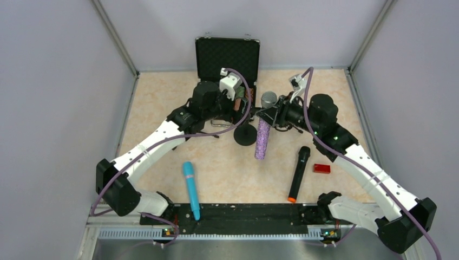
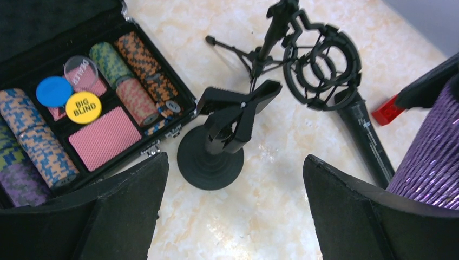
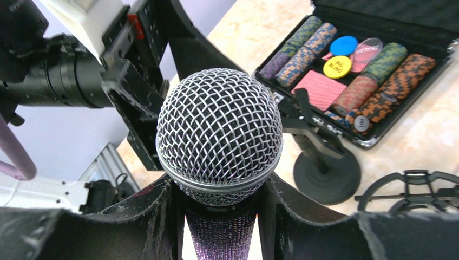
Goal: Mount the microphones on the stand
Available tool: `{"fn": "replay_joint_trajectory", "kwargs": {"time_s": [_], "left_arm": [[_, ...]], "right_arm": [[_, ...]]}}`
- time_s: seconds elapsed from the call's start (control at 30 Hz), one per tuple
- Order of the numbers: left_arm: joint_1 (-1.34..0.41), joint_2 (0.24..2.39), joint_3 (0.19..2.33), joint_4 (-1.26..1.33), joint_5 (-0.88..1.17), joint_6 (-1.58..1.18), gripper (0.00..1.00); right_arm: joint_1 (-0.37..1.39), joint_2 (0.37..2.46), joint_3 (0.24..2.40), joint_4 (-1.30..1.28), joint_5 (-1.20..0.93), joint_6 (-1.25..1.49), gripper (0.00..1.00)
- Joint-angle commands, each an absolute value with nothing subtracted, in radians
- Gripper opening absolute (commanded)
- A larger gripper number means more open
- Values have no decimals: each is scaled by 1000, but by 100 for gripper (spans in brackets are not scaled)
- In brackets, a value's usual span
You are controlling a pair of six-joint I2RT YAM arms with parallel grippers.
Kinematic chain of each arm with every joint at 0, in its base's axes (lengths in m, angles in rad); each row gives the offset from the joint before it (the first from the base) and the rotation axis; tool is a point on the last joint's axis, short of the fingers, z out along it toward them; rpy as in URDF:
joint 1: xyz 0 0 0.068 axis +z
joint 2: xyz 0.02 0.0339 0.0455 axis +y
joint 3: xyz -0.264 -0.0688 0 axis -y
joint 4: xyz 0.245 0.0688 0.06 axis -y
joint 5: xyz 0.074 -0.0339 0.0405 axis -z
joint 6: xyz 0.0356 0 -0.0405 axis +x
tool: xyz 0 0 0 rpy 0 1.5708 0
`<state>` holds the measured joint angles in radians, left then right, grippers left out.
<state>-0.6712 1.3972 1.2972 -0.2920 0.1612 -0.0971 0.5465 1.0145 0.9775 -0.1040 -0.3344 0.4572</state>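
— Over the middle of the table [image 1: 227, 179], the purple microphone [image 1: 262, 138] is held by the right gripper [image 3: 219, 208], clamped just under its silver grille [image 3: 219, 127]
— Next move?
— I'd say lower its body into the clip stand [image 2: 233, 122]; the left gripper [image 2: 235, 203], jaws wide apart, hovers above it and could pinch the clip open
— Obstacles?
— Shock mount [image 2: 322, 67] just beside; chip case [image 1: 227, 54] behind; turquoise microphone [image 1: 190, 187] and black microphone [image 1: 299, 173] lie nearer, well apart
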Motion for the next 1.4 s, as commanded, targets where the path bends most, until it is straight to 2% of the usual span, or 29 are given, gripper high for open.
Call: {"fn": "replay_joint_trajectory", "kwargs": {"time_s": [0.0,0.17,0.3,0.47,0.8,1.37], "left_arm": [[-666,1374,1240,-221,141,-89,98],[-667,1372,1224,-213,152,-85,97],[-666,1377,1221,-218,154,-82,97],[-666,1390,1222,-218,184,-84,96],[-667,1402,1224,-222,197,-79,95],[-668,1397,1222,-224,222,-90,96]], "right_arm": [[538,984,1049,-90,-234,379,0],[538,935,1038,-57,-154,259,0],[539,866,958,91,-135,149,0],[539,779,870,233,-124,70,0],[538,719,823,390,-152,-84,0],[538,743,833,428,-104,-159,0]]}}
